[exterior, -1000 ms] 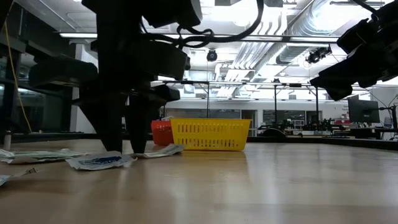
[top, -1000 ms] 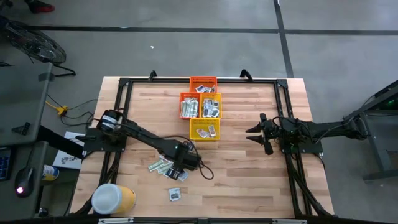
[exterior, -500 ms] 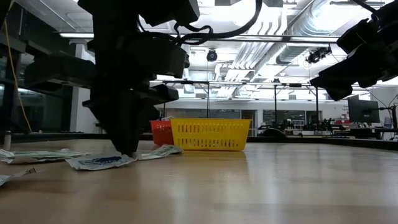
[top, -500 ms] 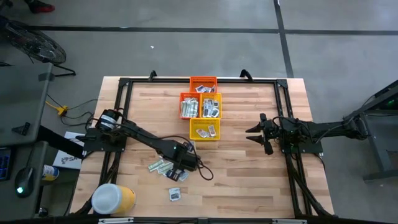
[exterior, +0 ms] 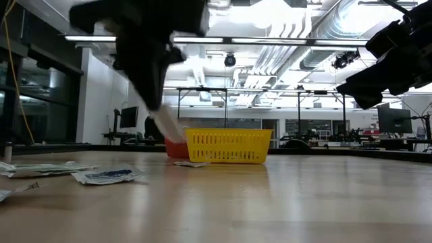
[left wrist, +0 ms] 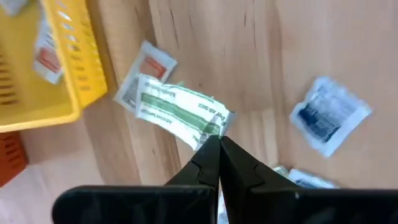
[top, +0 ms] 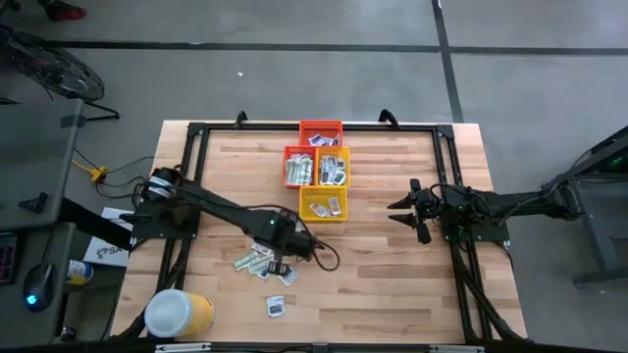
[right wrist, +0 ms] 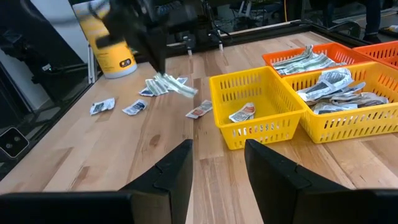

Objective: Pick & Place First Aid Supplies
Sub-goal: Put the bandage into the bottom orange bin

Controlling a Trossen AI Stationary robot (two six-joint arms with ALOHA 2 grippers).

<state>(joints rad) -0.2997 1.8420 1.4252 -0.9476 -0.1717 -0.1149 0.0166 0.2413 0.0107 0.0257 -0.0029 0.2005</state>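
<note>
Left fingers (left wrist: pixel 219 144) pinch green-and-white strip (left wrist: pixel 177 112) by its edge, above table.

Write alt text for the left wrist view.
The left claw, shut, pinches a green-and-white strip packet above the wooden table. A yellow basket is nearby, and a blue-marked white packet and a small orange-marked packet lie on the wood.

No readable text anywhere. Green-striped packet (left wrist: pixel 180 115) carries small dark print, too blurred to read. Yellow tub (right wrist: pixel 107 38) bears dark label, illegible. Orange-marked packet (left wrist: pixel 144 74): print unreadable.
</note>
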